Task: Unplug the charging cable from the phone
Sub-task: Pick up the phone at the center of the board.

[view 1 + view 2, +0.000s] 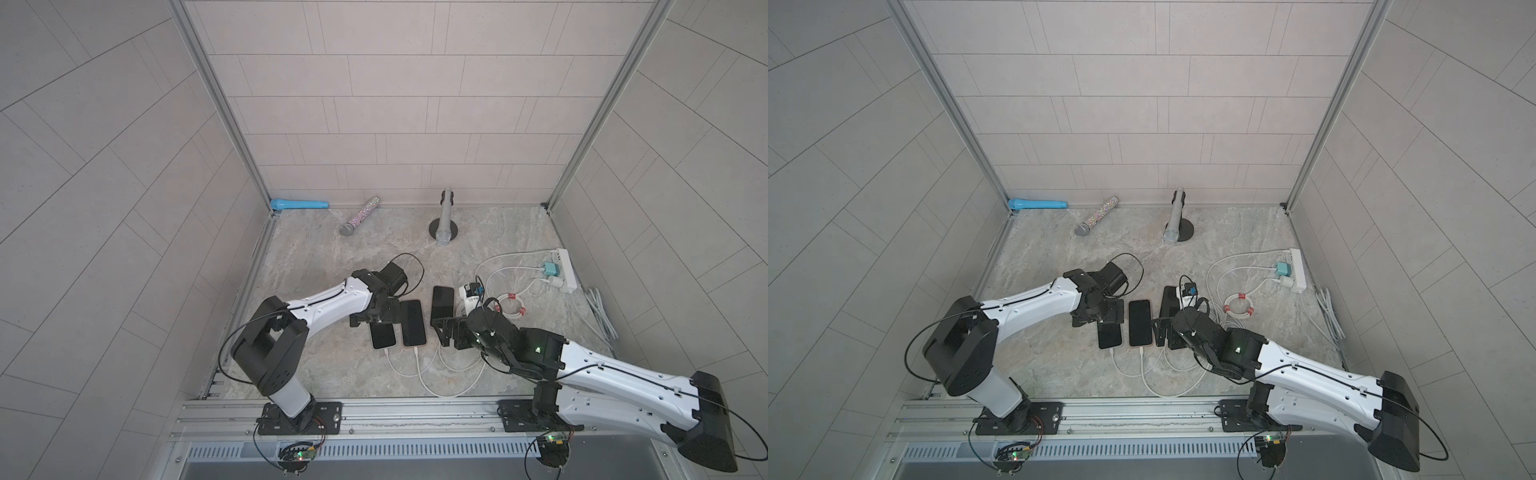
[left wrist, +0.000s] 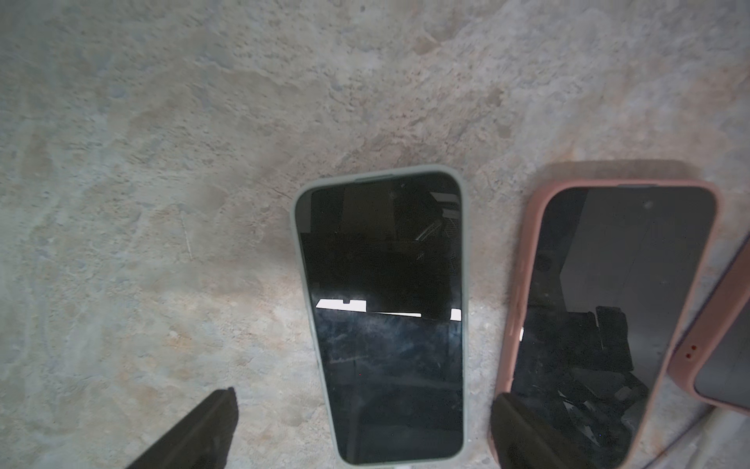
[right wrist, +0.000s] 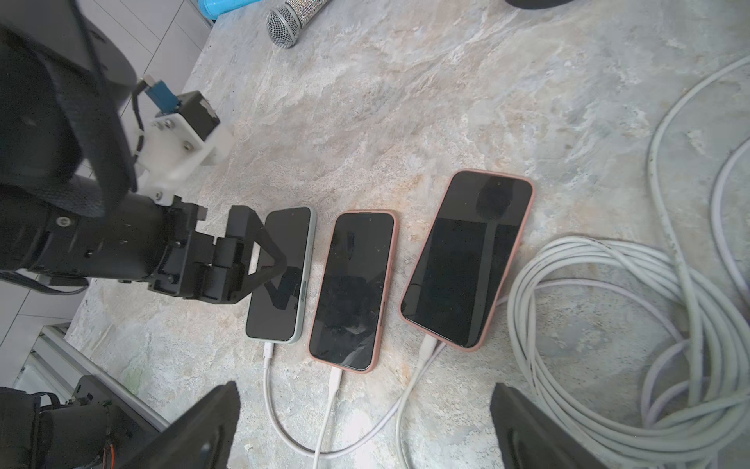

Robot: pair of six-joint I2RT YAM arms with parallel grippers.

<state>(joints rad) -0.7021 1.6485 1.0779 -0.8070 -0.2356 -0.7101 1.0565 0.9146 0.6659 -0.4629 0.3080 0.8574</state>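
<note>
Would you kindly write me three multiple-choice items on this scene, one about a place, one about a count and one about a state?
1. Where is the left pincer?
A. Over the green-cased phone
B. Up against the back wall
C. Down by its own base

2. How many phones lie on the table?
A. Two
B. Three
C. Five

3. In what state are the white charging cables?
A. All plugged into phones
B. All unplugged
C. Only one plugged in

Answers:
1 A, since the right wrist view shows it above that phone.
2 B, since the green-cased phone lies in a row with two pink-cased phones.
3 A, since each phone has a white connector in its port.
</note>
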